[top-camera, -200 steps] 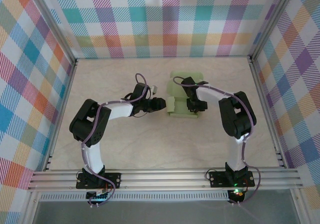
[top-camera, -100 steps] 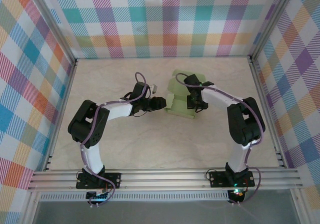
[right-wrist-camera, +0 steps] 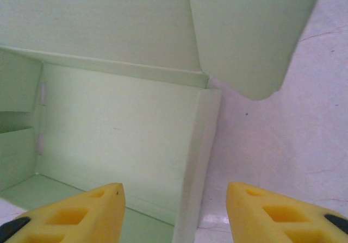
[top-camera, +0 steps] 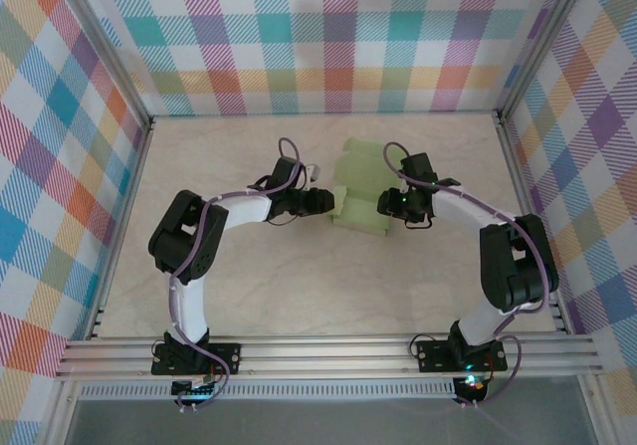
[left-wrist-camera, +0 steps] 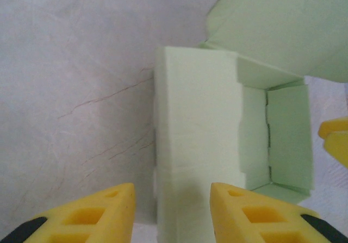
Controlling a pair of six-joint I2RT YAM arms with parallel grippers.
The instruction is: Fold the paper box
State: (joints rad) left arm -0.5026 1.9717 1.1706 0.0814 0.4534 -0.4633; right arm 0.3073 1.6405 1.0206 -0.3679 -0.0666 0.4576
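Right gripper has slid off the one paper box; it and left gripper both gape empty.

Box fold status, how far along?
Done: the paper box is tray-shaped, side walls standing. In hand: left claw and right claw, both open, straddle opposite walls without gripping. Left: the top flap is open, not tucked.
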